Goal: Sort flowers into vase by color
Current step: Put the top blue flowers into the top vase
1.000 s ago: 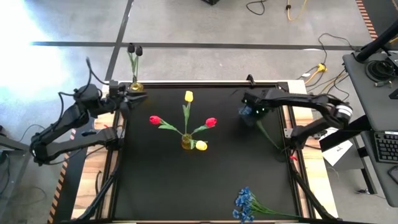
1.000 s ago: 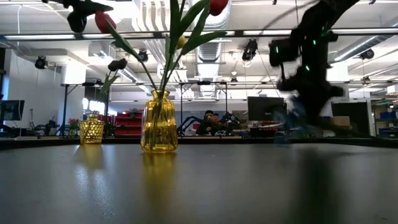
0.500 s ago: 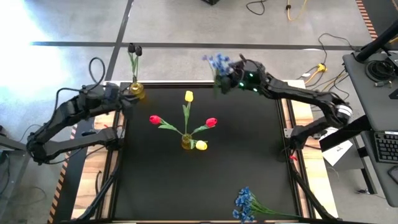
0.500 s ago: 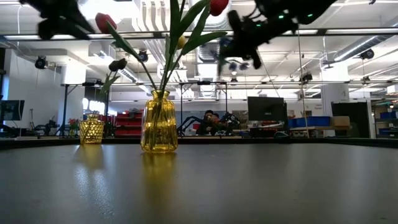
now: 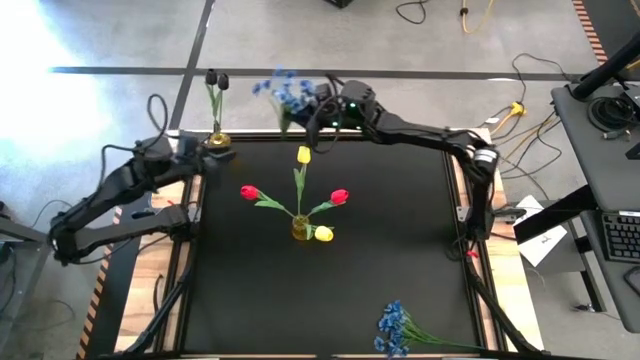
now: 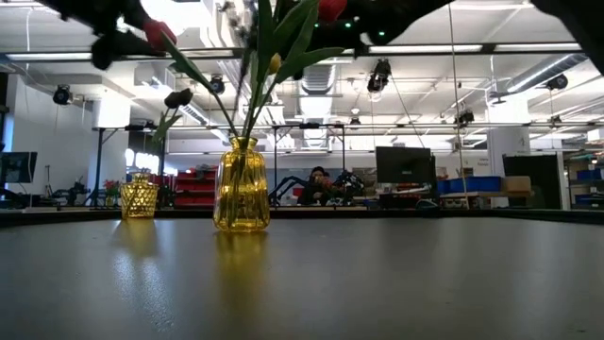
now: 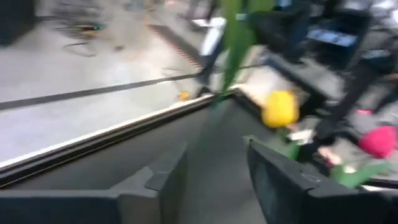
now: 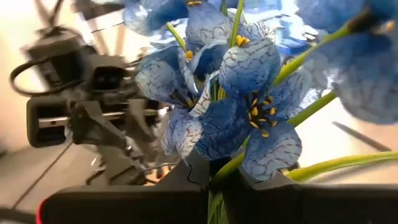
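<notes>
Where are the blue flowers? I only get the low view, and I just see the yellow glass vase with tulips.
Observer: The right pincer is shut on a bunch of small blue blossoms, high over the far edge of the black table.
Operator: Are there more blue ones?
Observer: Yes, a second blue bunch lies flat at the table's near edge.
Operator: And the other arm?
Observer: The left pincer is open, holding nothing, beside the small gold vase at the far left corner.
</notes>
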### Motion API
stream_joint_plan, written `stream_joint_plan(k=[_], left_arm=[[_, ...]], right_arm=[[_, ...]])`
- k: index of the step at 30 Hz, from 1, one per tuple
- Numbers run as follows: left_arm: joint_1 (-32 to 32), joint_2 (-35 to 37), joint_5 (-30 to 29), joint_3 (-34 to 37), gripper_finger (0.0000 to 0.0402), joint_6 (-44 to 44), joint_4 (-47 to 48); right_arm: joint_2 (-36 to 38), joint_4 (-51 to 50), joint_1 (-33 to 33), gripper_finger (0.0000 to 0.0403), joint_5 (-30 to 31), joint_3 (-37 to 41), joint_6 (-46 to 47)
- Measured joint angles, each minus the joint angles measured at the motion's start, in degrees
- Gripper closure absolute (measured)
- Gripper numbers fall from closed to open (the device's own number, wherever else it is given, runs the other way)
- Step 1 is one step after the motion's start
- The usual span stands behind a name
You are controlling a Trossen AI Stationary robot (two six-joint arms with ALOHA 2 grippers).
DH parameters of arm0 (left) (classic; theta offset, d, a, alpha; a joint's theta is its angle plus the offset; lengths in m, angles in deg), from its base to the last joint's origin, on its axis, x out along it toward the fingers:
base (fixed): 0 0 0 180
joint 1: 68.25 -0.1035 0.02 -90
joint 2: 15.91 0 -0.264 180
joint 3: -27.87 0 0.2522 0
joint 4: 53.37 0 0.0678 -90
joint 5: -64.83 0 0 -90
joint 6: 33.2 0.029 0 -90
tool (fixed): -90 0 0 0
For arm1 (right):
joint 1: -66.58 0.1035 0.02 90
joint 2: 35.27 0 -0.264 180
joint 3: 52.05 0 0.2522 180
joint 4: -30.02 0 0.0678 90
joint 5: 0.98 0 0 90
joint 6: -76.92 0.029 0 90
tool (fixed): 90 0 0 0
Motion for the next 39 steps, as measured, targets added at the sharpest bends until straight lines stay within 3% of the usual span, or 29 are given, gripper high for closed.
stream_joint_plan(k=[3, 6, 9, 12, 16, 25, 29, 32, 37, 39], left_arm=[[0.0, -3.0, 3.8, 2.6, 0.0215, 0.9, -8.2], [-0.1, -5.8, 3.6, 4.3, 0.0185, 3.1, -12.4], [-0.4, -8.6, 3.1, 4.6, 0.0165, 5.2, -17.6], [-0.4, -11.7, 2.6, 3.9, 0.0158, 7.0, -21.8], [-0.4, -15.3, 4.1, 2.3, 0.016, 9.0, -22.7], [-0.3, -19.7, 4.4, 1.6, 0.0174, 15.7, -28.3], [-0.4, -21.2, 7.6, 1.6, 0.0203, 18.5, -28.8], [-0.2, -22.7, 12.7, 1.6, 0.0253, 20.3, -29.8], [-0.5, -23.8, 13.1, 1.6, 0.038, 20.4, -30.0], [-0.6, -23.2, 12.7, 1.6, 0.0388, 21.5, -30.3]], right_arm=[[-3.4, -0.3, 0.9, 0.039, -5.2, -4.8, -2.3], [-5.8, -0.3, 1.6, 0.039, -10.2, -8.8, -2.4], [-7.2, -0.7, 2.7, 0.039, -11.4, -11.5, -3.2], [-7.8, -3.9, 3.9, 0.039, -9.3, -13.5, -6.8], [-7.9, -11.5, 5.4, 0.039, -1.0, -15.6, -13.0], [-6.9, -17.3, 7.5, 0.039, 3.0, -15.6, -16.6], [-6.9, -18.2, 7.9, 0.039, 3.7, -15.6, -17.4], [-6.9, -17.8, 8.6, 0.038, 3.7, -15.6, -19.7], [-6.9, -18.6, 9.3, 0.0299, 3.7, -15.6, -20.0], [-6.9, -18.6, 9.4, 0.0257, 3.8, -15.6, -19.1]])
